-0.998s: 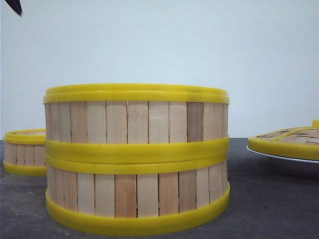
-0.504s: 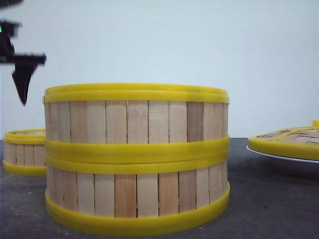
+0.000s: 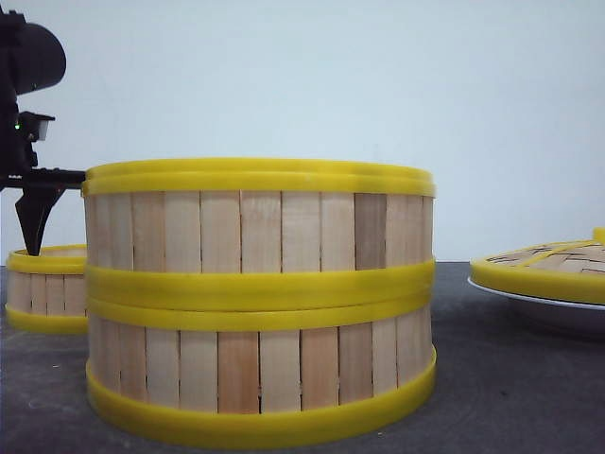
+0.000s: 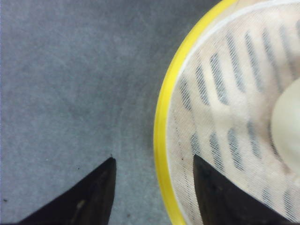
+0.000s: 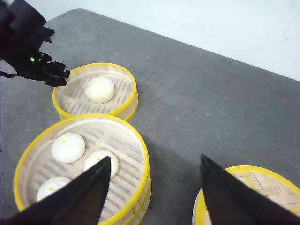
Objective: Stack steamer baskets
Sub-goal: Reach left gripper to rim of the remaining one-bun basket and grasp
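l tool (image 4: pixel 152 187) wide, straddling single basket (image 4: pixel 225 122) rim; r tool (image 5: pixel 154 187) wide.

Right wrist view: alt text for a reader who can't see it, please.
Two stacked steamer baskets hold three white buns; beyond them the left gripper hovers at a single basket with one bun. A woven lid lies opposite.

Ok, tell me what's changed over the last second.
The left gripper has come down from the top left corner of the front view and now hangs over the single steamer basket, its jaws open astride the left rim. Nothing has been grasped yet. The two-basket stack, the lid on its plate and the single basket have not moved.
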### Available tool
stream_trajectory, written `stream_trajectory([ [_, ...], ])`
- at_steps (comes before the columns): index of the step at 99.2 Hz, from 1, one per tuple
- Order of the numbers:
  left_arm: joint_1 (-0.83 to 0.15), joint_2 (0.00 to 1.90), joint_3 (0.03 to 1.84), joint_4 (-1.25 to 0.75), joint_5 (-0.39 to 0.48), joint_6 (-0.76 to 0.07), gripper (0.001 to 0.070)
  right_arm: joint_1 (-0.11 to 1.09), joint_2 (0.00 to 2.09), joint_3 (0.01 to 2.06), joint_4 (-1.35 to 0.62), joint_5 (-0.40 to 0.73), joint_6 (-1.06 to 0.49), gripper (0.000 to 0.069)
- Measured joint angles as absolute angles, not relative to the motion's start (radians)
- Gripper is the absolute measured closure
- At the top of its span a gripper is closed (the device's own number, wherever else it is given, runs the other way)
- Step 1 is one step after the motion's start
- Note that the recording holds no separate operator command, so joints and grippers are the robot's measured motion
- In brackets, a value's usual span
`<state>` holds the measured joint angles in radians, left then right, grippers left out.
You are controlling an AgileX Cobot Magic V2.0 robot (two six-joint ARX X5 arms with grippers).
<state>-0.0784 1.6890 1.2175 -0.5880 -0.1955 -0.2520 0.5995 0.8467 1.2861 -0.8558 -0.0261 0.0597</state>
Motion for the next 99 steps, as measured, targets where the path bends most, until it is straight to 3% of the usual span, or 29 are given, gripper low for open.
stream_trajectory([
  [31, -0.071, 1.718, 1.217, -0.561, -0.196, -0.252, 0.0412, 0.599, 0.847, 1.286, -0.840, -0.025, 0.060, 0.0320],
  [49, -0.070, 1.720, 1.217, -0.554, -0.196, -0.264, 0.0510, 0.599, 0.847, 1.286, -0.820, -0.025, 0.060, 0.0320],
  [77, -0.070, 1.767, 1.220, -0.553, -0.196, -0.277, 0.0530, 0.599, 0.847, 1.286, -0.809, -0.025, 0.060, 0.0326],
  [91, -0.072, 1.769, 1.220, -0.542, -0.187, -0.279, 0.0651, 0.599, 0.848, 1.286, -0.809, -0.024, 0.060, 0.0351],
  [99, -0.072, 1.769, 1.220, -0.539, -0.193, -0.286, 0.0679, 0.599, 0.848, 1.286, -0.809, -0.024, 0.060, 0.0354],
])
